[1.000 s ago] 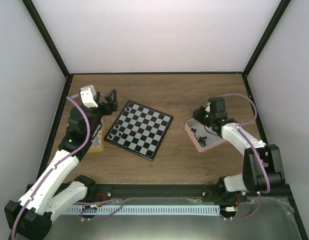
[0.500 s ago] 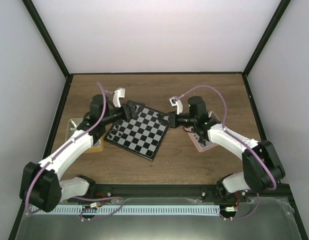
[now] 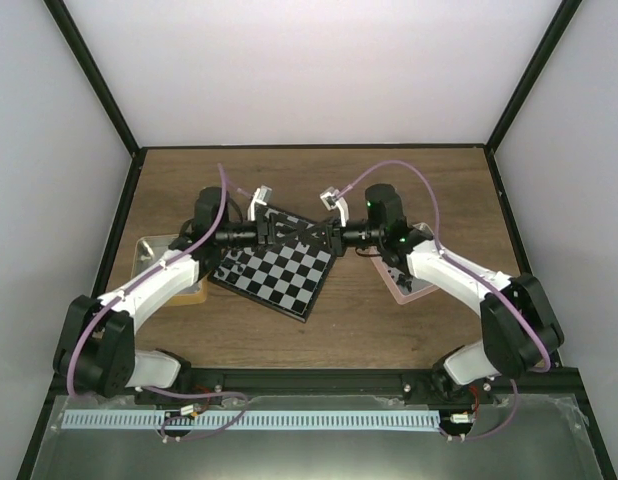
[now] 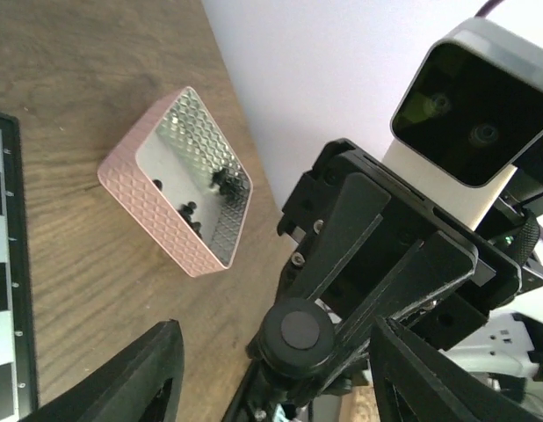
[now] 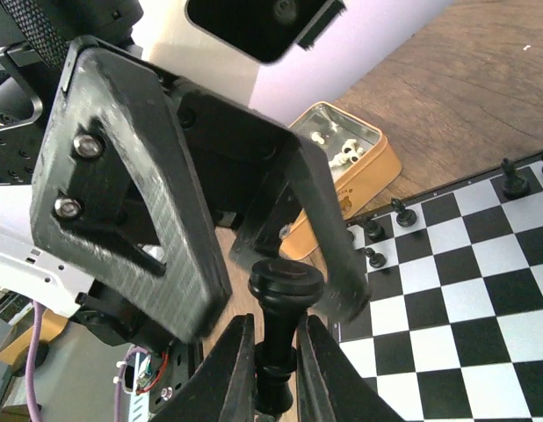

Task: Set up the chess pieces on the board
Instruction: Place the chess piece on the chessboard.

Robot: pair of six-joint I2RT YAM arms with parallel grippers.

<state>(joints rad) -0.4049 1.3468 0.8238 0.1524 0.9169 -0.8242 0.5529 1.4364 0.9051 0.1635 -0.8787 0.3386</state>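
No lettering, label or number is legible on anything here.

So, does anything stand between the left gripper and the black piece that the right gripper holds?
Nothing visible does. The right gripper holds the black piece above the board. The open fingers of the left gripper stand on either side of its free end, with only air between.

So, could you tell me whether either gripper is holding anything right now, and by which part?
The right gripper pinches a black chess piece by its head end; the left gripper stands open around its base.
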